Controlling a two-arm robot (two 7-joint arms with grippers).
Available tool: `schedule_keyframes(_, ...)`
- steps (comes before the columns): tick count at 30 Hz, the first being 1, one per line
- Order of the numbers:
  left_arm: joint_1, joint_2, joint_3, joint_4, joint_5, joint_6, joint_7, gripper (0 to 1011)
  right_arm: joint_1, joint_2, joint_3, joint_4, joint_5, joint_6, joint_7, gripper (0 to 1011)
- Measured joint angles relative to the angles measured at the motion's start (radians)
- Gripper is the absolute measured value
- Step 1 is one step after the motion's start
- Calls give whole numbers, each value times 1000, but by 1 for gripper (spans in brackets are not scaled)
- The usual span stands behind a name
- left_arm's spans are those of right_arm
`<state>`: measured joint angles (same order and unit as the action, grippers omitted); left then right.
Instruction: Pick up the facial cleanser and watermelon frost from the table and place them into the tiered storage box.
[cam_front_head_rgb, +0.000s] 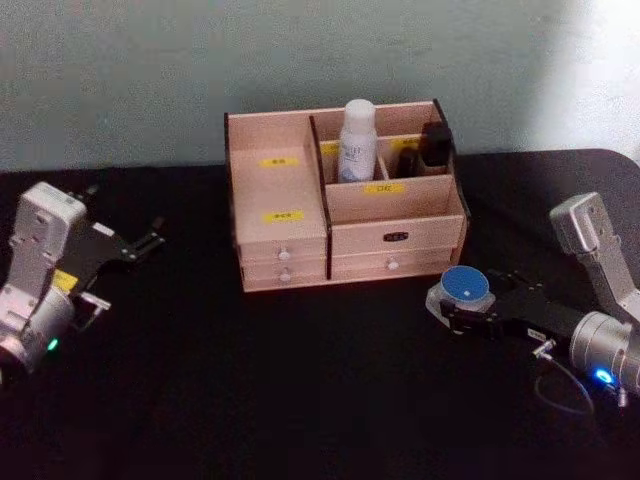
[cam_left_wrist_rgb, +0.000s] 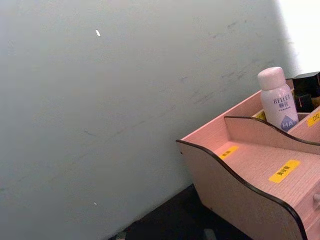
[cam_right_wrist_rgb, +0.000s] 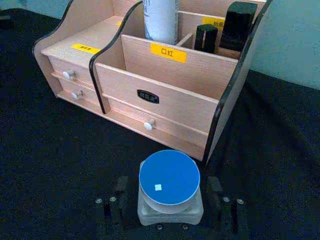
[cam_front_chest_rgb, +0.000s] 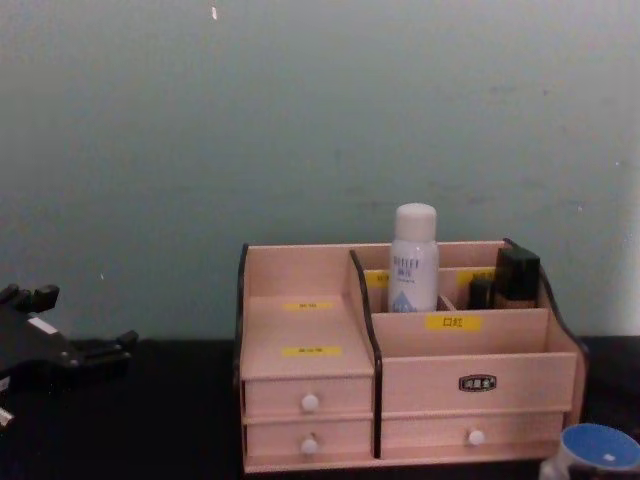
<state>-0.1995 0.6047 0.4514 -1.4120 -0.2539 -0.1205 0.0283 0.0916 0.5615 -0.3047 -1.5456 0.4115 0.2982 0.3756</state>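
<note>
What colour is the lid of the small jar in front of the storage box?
The lid is blue, with a tiny pale square; clearest in right wrist view.

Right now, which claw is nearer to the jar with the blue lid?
Right. The right claw straddles the blue-lidded jar, one finger on each side. The left claw sits far off, on the other side of the tiered storage box.
</note>
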Motion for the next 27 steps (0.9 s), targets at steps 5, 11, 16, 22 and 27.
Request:
schedule_keyframes(5, 0, 0, 0, 0, 0, 0, 0, 1001, 0, -1, 1, 0, 0, 1, 0, 1000)
schedule_keyframes(11, 0, 0, 0, 0, 0, 0, 0, 1001, 0, -2, 2, 0, 1, 2, 0, 1000)
schedule_keyframes(16, 0, 0, 0, 0, 0, 0, 0, 1001, -1, -1, 2, 0, 1, 3, 0, 1000)
schedule_keyframes(22, 0, 0, 0, 0, 0, 0, 0, 1001, -1, -1, 2, 0, 2, 3, 0, 1000)
schedule_keyframes(27, 0, 0, 0, 0, 0, 0, 0, 1001, -1, 0, 2, 0, 2, 3, 0, 1000)
